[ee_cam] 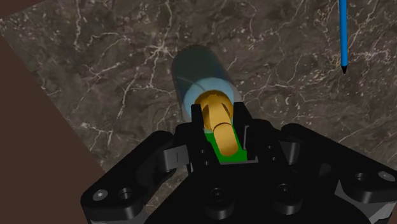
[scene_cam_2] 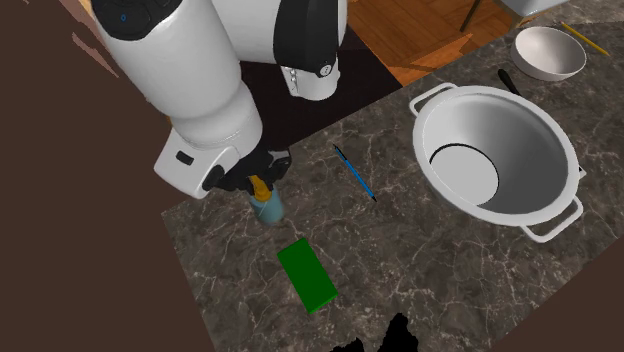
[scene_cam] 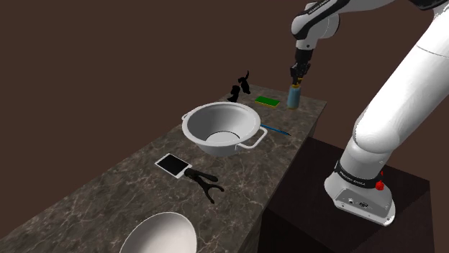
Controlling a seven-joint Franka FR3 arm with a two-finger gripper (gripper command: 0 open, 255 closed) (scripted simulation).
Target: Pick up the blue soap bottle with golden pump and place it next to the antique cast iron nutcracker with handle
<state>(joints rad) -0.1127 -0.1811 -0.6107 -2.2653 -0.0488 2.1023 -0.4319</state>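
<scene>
The claw (scene_cam: 298, 73) comes straight down over the soap bottle (scene_cam: 293, 96), which stands upright at the far right corner of the desk (scene_cam: 108, 194) in the shoulder view. In the wrist view the two black fingers (ee_cam: 196, 119) press against either side of the bottle's golden pump (ee_cam: 215, 112) with no gap showing, so the claw (ee_cam: 219, 118) is clenched on the pump. The pale blue body of the soap bottle (ee_cam: 197, 73) reaches away from it toward the marbled desk top. I cannot tell whether the bottle's base touches the desk or hangs just above it.

Just to the left of the bottle in the shoulder view lies a flat green card (scene_cam: 267, 101). Farther left, at the desk's far edge, stands the black nutcracker (scene_cam: 241, 88), apart from the bottle with the card between them. Nearer along the desk sits a big white pot (scene_cam: 221, 128) with two handles, and a blue pen (scene_cam: 275, 130) lies just beside its right handle. Nearer still are a white phone with a black screen, a black forked tool (scene_cam: 203, 182) touching its corner, and a white bowl (scene_cam: 162, 233) at the near end.

In the second exterior view the claw (scene_cam_2: 262, 181) sits on the soap bottle (scene_cam_2: 268, 209), with the green card (scene_cam_2: 307, 274) near it and the blue pen (scene_cam_2: 355, 172) between the bottle and the pot (scene_cam_2: 540, 130).
</scene>
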